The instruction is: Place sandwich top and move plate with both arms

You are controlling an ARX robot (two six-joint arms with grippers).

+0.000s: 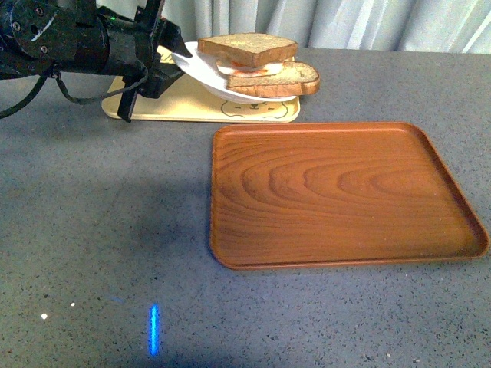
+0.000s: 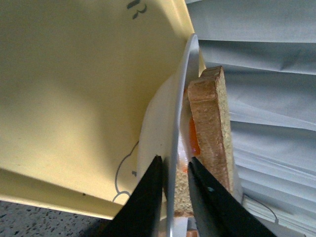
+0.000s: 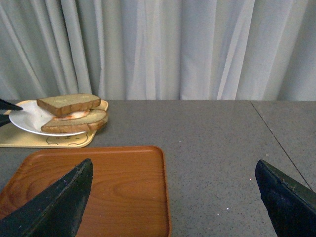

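The white plate (image 1: pixel 205 75) is tilted, its left rim raised above the pale yellow tray (image 1: pixel 173 106) at the back left. My left gripper (image 1: pixel 170 63) is shut on that rim; in the left wrist view its fingers (image 2: pixel 148 197) pinch the rim (image 2: pixel 181 98) edge-on. The sandwich top (image 1: pixel 245 48) lies on the filling and the lower slice (image 1: pixel 288 79), which overhangs the plate's right edge. It also shows in the left wrist view (image 2: pixel 212 123) and the right wrist view (image 3: pixel 68 103). My right gripper (image 3: pixel 173 197) is open and empty over the table by the wooden tray, out of the front view.
A brown wood-grain tray (image 1: pixel 337 195) lies empty in the middle right of the grey table (image 1: pixel 92 230). Its corner shows in the right wrist view (image 3: pixel 113 182). Grey curtains (image 3: pixel 173 49) hang behind the table.
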